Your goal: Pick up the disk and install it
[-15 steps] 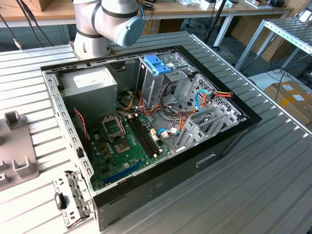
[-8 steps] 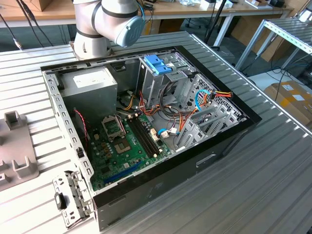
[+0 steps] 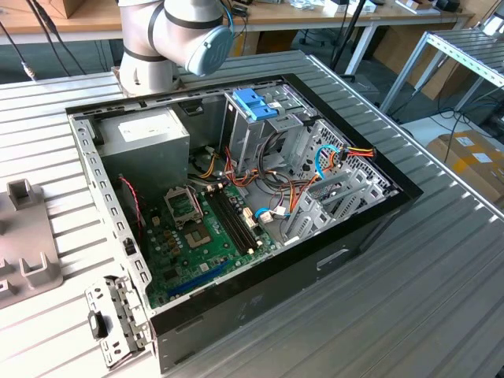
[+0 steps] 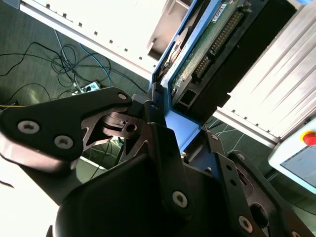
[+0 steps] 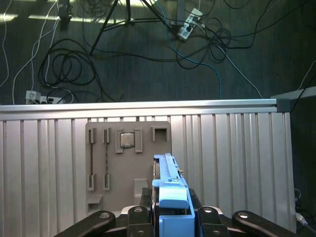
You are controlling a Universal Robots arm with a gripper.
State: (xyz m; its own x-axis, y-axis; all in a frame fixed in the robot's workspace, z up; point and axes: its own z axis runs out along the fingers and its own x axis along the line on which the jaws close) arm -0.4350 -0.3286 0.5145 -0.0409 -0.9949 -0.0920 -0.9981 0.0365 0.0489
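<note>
Disk (image 5: 170, 192) stood edge-on, clamped by its blue carrier frame between the gripper's (image 4: 165, 126) 2 closed-in fingers. It was held clear above the grey fixture plate (image 5: 128, 163) and ribbed table (image 5: 237, 158), presumably for carrying toward the open computer case (image 3: 315, 260).

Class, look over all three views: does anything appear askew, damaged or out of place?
Nothing looks damaged or spilled. One oddity: at the corner of the open computer case toward the exterior view's left, a metal bracket splays outward at an angle. The disk sits on edge, clamped in the end effector.
</note>
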